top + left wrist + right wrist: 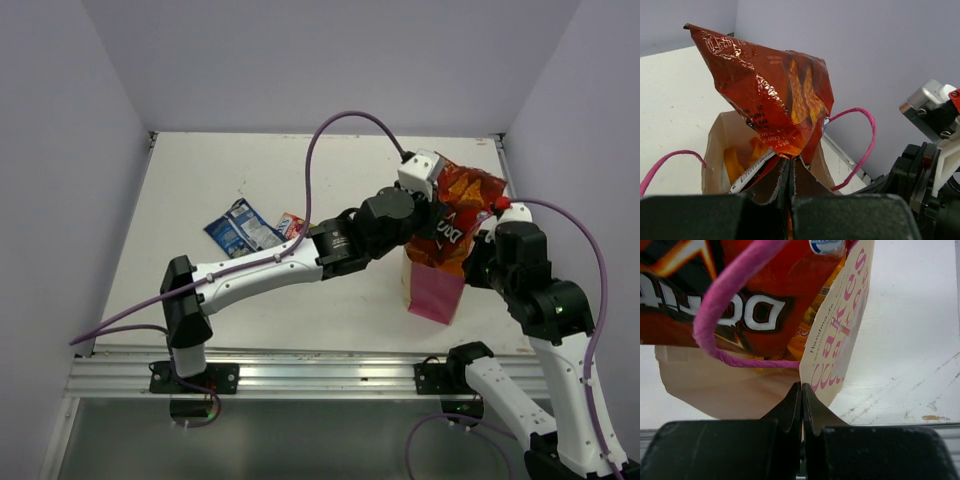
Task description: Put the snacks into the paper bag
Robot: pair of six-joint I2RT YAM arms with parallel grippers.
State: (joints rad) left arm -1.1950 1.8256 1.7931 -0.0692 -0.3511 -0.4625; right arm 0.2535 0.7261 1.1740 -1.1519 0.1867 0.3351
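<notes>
The paper bag [436, 288] stands upright at the right of the table, magenta at its base. The dark red Doritos packet [462, 205] sticks up out of its mouth. My left gripper [789, 161] is shut on the packet's left side, about midway up. Orange packets [735, 160] lie inside the bag. My right gripper [801, 386] is shut on the bag's side wall [840, 340], beside the pink cord handle [715, 320]. The blue-white packet [238, 228] and a small pink-yellow candy packet [291, 224] lie on the table at mid-left.
The white table [300, 170] is walled by pale purple panels on three sides. A metal rail [300, 370] runs along the near edge. The left arm [260, 275] stretches across the table's middle toward the bag.
</notes>
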